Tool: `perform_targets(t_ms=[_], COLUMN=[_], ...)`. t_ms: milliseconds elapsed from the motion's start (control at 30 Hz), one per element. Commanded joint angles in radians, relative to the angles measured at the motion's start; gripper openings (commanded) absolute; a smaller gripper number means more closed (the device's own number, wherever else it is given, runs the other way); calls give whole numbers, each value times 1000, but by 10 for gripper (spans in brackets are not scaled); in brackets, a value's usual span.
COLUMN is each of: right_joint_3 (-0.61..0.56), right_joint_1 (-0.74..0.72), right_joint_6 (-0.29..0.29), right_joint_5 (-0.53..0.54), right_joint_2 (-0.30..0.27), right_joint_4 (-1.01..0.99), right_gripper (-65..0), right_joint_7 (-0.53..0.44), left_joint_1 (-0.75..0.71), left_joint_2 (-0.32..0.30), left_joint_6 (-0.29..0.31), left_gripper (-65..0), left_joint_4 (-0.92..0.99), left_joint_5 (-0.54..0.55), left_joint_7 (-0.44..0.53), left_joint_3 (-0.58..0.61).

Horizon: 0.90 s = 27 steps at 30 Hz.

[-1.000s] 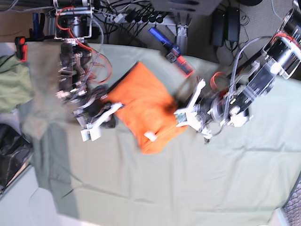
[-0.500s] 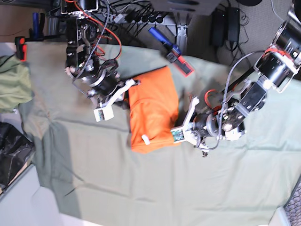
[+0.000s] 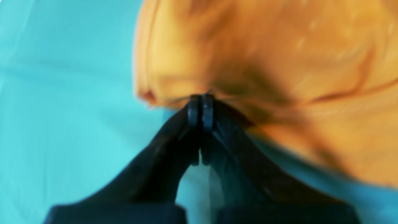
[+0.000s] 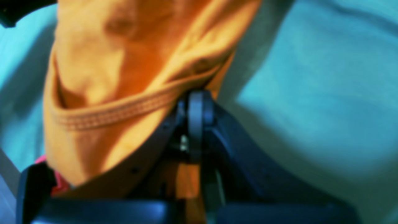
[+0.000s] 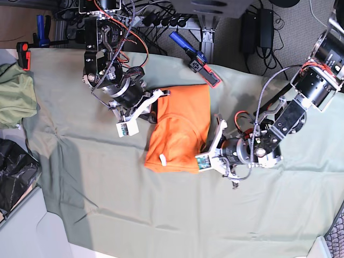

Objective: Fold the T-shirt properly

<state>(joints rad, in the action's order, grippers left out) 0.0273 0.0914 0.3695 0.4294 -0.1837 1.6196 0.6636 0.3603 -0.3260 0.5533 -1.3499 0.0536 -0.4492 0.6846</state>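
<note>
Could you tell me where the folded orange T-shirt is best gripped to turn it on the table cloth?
Probably its two opposite side edges, one gripper from each flank. The T-shirt hangs folded and creased above the cloth, and the left gripper and right gripper are shut on those hems.

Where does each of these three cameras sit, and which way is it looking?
Base: high overhead, facing straight down on the green cloth, the orange T-shirt and both arms.
Left wrist: on the left arm, looking along its shut left pincer, which nips the shirt's edge over the cloth.
Right wrist: on the right arm, looking along the shut right pincer, clamped at a stitched hem.
Shared: all three show the orange shirt over the green cloth; each wrist view is a blurred close-up of one grip seen from above.
</note>
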Motion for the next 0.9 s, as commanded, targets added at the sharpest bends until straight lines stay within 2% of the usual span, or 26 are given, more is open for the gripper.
perform_targets(t_ms=[0, 167, 233, 333, 467, 633, 867], right_joint_3=[19, 81, 102, 130, 151, 152, 176], right_joint_1=[-11, -10, -10, -10, 13, 110, 261], right_joint_6=[110, 110, 110, 110, 110, 110, 109], right_joint_5=[8, 10, 36, 98, 133, 131, 140], right_joint_2=[-16, -48, -64, -87, -129, -175, -238], right_joint_4=[19, 24, 33, 49, 79, 159, 264], right_gripper=[-650, -650, -650, -650, -650, -650, -650], right_joint_7=[-14, -5, 29, 87, 97, 97, 97], left_joint_1=[27, 20, 3, -42, -129, -299, -548], left_joint_2=[-14, -91, -132, -206, -283, -354, -387], left_joint_6=[-31, -76, -98, -121, -122, -57, 2], left_gripper=[-650, -650, -650, -650, -650, -650, -650], left_joint_4=[-15, -32, -71, -189, -397, -579, -710], left_joint_5=[5, 10, 22, 62, 125, 228, 351], left_joint_7=[1, -65, -87, -120, -186, -220, -264], left_joint_3=[-12, -12, -12, -12, -40, -182, -433])
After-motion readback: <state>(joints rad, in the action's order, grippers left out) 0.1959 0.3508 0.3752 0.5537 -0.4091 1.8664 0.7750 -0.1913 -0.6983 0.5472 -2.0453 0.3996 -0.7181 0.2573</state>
